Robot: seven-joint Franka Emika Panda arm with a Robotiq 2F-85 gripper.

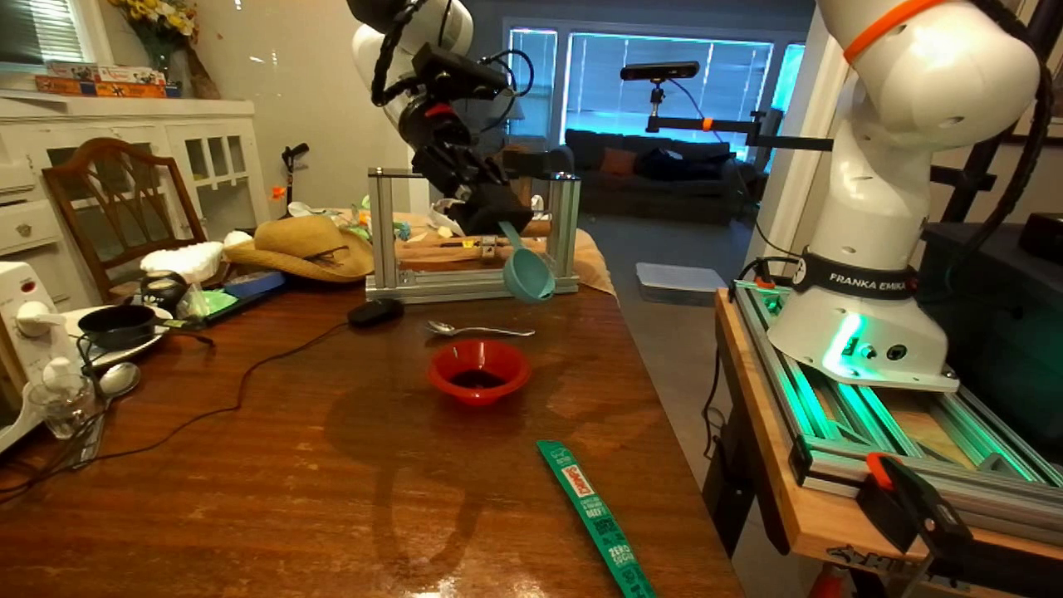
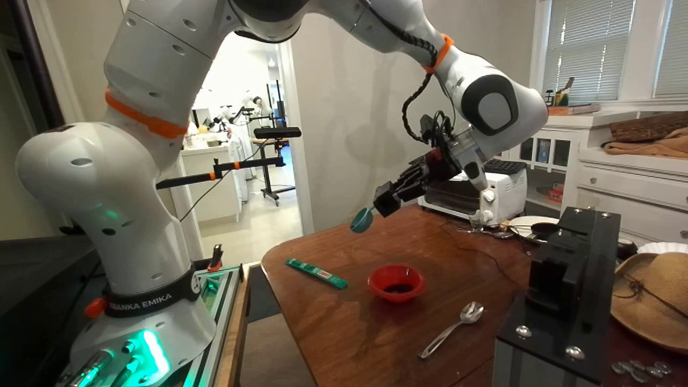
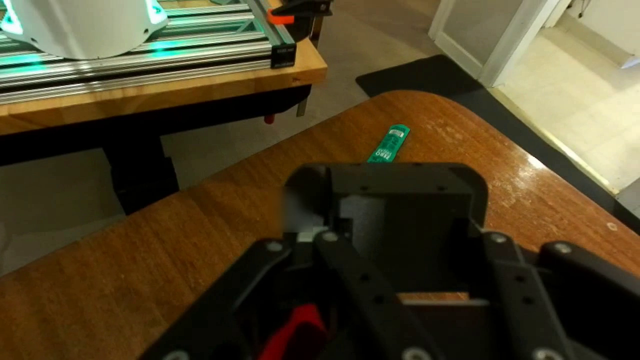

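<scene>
We see 1 robot arm (image 2: 494, 91) with its gripper (image 2: 386, 200) raised above a brown wooden table (image 1: 249, 515) and clamped on the handle of a teal scoop (image 1: 527, 276). The scoop slants down out of the gripper, its cup lower than its handle and apart from the things beneath; whether the cup holds anything, we cannot tell. Below the gripper, a red bowl (image 2: 396, 298) sits upright on the table, with a dark patch inside that we cannot identify. Also below the gripper, near the bowl, lies a shiny metal spoon (image 1: 473, 331). Lower than the gripper and ahead of it, on the side toward the arm's base (image 2: 145, 344), a green printed wrapper (image 3: 390, 143) lies flat. Behind the gripper, away from that base, we find a white toaster oven (image 2: 508, 191) and a straw hat (image 1: 301, 241). Lower than the gripper and off to its side, a metal frame (image 1: 453, 286) with a black top stands on the table. In the wrist view, the gripper's dark parts fill the lower middle, and we can hardly make out the scoop there.
</scene>
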